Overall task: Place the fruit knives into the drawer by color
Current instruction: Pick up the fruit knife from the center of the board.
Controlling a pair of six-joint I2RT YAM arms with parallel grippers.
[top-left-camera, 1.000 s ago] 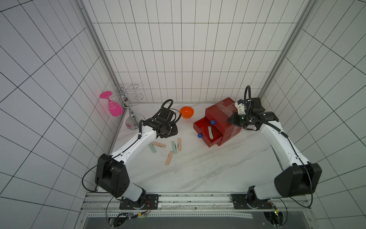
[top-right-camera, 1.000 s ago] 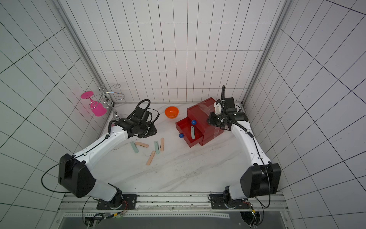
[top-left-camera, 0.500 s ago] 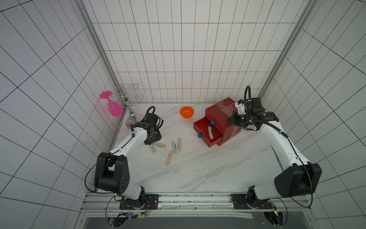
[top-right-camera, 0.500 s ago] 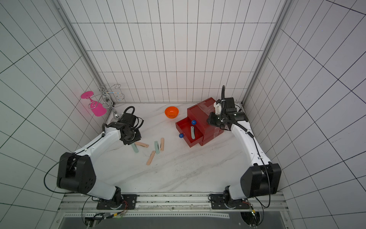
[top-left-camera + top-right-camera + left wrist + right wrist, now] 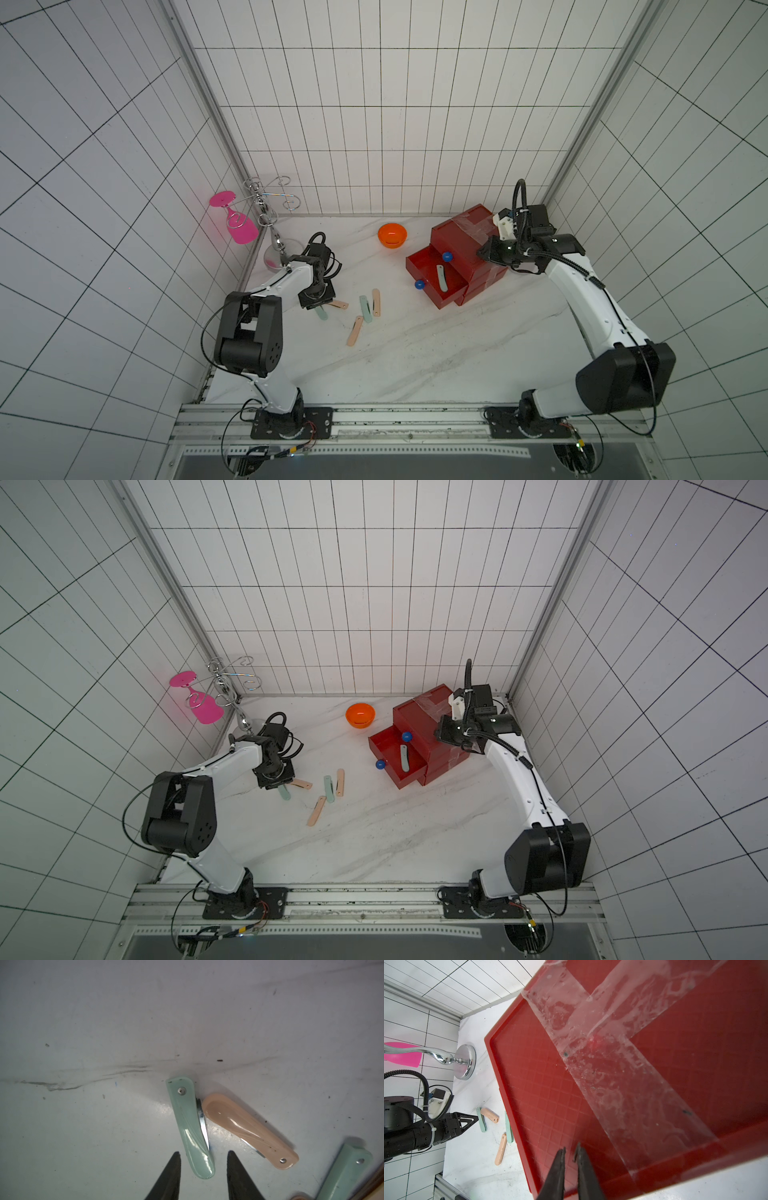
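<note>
Several fruit knives lie on the white table left of the red drawer chest [image 5: 457,237]: a mint one [image 5: 322,312] touching a peach one [image 5: 338,304], a mint [image 5: 365,308] and peach [image 5: 376,302] pair, and a lone peach one [image 5: 354,331]. A pale green knife [image 5: 441,278] lies in a pulled-out drawer. My left gripper [image 5: 203,1152] is open, its fingertips on either side of the mint knife's [image 5: 190,1126] near end without touching it. My right gripper [image 5: 570,1149] is shut and empty, hovering over the chest's taped top [image 5: 612,1076].
An orange bowl [image 5: 392,235] sits behind the knives, next to the chest. A chrome rack [image 5: 266,208] with a pink glass [image 5: 239,226] stands at the back left corner, close behind my left arm. One drawer sticks out; the other blue knob is on a closed drawer. Tiled walls enclose three sides.
My left gripper has swung left and come down toward the front, ending over the mint knife at the left end of the group. The right arm and the knives have not moved.
</note>
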